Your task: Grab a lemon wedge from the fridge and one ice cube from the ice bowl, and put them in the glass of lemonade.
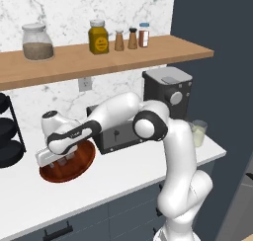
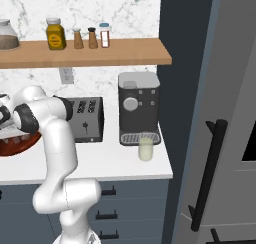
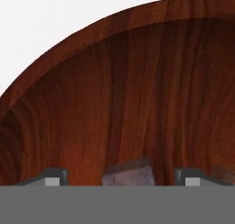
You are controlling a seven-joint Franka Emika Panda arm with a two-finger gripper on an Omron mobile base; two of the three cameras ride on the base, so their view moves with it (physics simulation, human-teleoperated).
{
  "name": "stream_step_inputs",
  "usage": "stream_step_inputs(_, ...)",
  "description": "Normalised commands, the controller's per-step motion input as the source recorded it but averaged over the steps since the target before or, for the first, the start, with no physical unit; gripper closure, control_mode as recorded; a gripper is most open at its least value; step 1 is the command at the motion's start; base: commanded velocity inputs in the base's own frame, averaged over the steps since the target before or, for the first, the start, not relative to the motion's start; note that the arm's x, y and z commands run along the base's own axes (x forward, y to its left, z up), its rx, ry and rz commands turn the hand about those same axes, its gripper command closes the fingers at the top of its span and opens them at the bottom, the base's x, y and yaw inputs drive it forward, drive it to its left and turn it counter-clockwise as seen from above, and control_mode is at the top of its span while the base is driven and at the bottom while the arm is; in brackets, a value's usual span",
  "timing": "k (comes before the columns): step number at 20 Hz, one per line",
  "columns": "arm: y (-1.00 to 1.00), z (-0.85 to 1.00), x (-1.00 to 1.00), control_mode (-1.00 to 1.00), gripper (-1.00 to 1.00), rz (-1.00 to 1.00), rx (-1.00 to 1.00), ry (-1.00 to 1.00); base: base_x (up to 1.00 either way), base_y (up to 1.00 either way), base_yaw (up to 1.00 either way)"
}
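Observation:
The reddish-brown ice bowl (image 1: 79,167) (image 2: 14,145) (image 3: 137,81) sits on the white counter, left of the toaster. My gripper (image 1: 67,160) (image 3: 123,178) reaches down into it. In the hand view a pale ice cube (image 3: 127,173) lies between the two fingertips (image 3: 53,177), with a gap on each side, so the gripper is open. The glass of lemonade (image 1: 198,134) (image 2: 145,148) stands in front of the coffee machine. At the right is the grey fridge (image 2: 227,113), with its door shut. The lemon wedge is out of view.
A dark toaster (image 1: 116,136) (image 2: 86,120) stands right of the bowl, the coffee machine (image 1: 168,91) (image 2: 139,107) further right. A wooden shelf (image 1: 99,57) with jars and shakers hangs above. A black rack (image 1: 7,131) stands at the counter's left end.

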Motion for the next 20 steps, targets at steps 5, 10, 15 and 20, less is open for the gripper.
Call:
stream_step_inputs(5, 0.00, -0.07, 0.00, -1.00, -1.00, 0.00, 0.00, 0.00, 0.00, 0.00, 0.00)
stream_step_inputs(10, 0.00, -0.16, -0.01, -1.00, -1.00, 0.00, 0.00, 0.02, 0.00, 0.00, 0.00)
stream_step_inputs(15, 0.00, -0.14, -0.13, -1.00, -1.00, 0.00, 0.00, 0.01, 0.00, 0.00, 0.00)
stream_step_inputs(20, -0.07, -0.03, -0.21, -1.00, -1.00, 0.00, 0.00, 0.00, 0.00, 0.00, 0.00)
